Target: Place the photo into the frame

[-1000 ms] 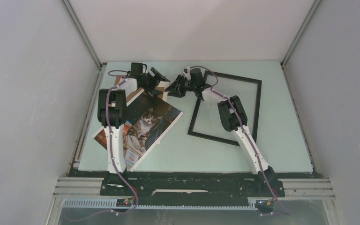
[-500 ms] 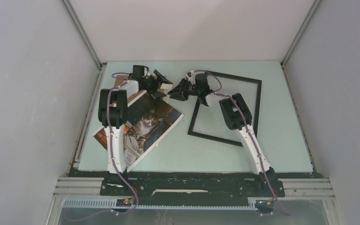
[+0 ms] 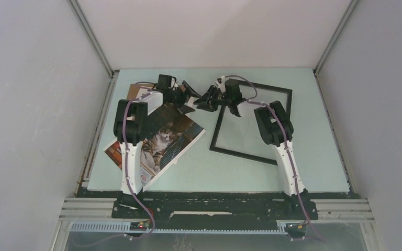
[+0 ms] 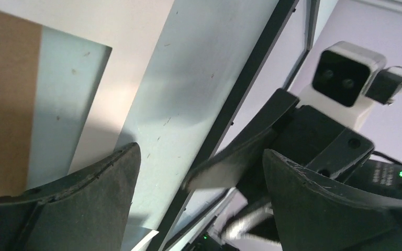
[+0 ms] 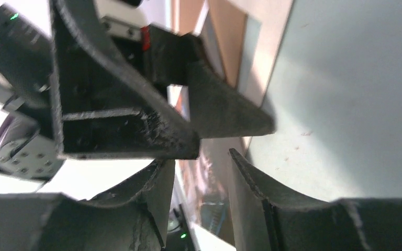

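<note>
The photo [image 3: 162, 137], a glossy cat print, lies tilted on the table's left half under my left arm. Right of it, the black frame [image 3: 241, 156] lies flat with its clear pane. My left gripper [image 3: 190, 95] hovers open and empty over a white mat's edge beyond the photo, its jaws wide in the left wrist view [image 4: 201, 152], where the frame's dark edge [image 4: 241, 102] runs past. My right gripper [image 3: 203, 102] faces it tip to tip at the frame's left edge. Its jaws [image 5: 200, 159] stand apart with nothing between them; the photo [image 5: 212, 183] shows blurred beyond the gap.
A brown cardboard board [image 3: 133, 90] lies at the far left, partly under the photo, and shows in the right wrist view [image 5: 229, 36]. The two grippers are very close; the left one's fingers [image 5: 225, 112] fill the right wrist view. Walls enclose the table.
Both grippers have shifted right, staying tip to tip. The photo and the frame have not moved.
</note>
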Action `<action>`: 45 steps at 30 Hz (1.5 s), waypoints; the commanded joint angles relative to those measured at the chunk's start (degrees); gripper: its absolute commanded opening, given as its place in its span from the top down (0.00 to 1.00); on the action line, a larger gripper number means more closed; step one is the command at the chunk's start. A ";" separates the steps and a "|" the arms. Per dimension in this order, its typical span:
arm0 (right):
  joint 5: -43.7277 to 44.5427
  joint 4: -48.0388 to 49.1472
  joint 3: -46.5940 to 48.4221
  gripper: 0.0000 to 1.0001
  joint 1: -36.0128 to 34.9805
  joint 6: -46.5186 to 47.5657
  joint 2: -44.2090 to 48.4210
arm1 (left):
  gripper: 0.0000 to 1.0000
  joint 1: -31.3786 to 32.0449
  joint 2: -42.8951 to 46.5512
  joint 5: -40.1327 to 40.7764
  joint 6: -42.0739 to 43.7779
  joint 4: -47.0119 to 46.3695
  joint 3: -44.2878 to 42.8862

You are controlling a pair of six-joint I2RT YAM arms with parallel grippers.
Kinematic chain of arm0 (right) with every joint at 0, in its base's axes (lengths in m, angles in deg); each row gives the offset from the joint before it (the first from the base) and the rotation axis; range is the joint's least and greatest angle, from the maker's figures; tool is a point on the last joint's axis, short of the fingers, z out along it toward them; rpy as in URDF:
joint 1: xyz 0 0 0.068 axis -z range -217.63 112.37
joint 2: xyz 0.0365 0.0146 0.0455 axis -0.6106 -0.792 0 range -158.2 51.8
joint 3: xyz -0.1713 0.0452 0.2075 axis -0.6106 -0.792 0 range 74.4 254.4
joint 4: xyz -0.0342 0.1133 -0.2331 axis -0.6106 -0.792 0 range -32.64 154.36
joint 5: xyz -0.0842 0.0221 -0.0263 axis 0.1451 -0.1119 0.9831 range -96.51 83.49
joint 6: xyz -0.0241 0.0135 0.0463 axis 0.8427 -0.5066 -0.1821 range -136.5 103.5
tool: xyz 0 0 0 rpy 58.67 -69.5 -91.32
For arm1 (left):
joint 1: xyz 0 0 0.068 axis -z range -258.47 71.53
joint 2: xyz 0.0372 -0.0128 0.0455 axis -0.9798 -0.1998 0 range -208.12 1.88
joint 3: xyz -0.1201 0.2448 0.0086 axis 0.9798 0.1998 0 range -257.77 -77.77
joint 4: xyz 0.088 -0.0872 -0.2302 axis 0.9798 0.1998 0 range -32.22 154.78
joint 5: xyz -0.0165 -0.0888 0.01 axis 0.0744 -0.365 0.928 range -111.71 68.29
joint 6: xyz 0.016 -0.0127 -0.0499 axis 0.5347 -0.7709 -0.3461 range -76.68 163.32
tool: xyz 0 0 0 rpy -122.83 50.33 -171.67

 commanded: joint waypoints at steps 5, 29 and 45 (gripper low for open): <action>9.00 -27.04 11.90 0.48 0.80 16.67 0.15 | 0.01 -3.61 11.77 12.25 9.64 4.46 2.60; 21.21 -38.47 48.63 0.52 0.61 11.85 -21.70 | 0.07 -3.56 6.89 16.68 12.02 6.85 1.94; 18.92 -37.15 56.83 0.51 -0.44 8.92 -27.29 | 0.07 -3.53 5.59 12.06 11.30 7.30 2.59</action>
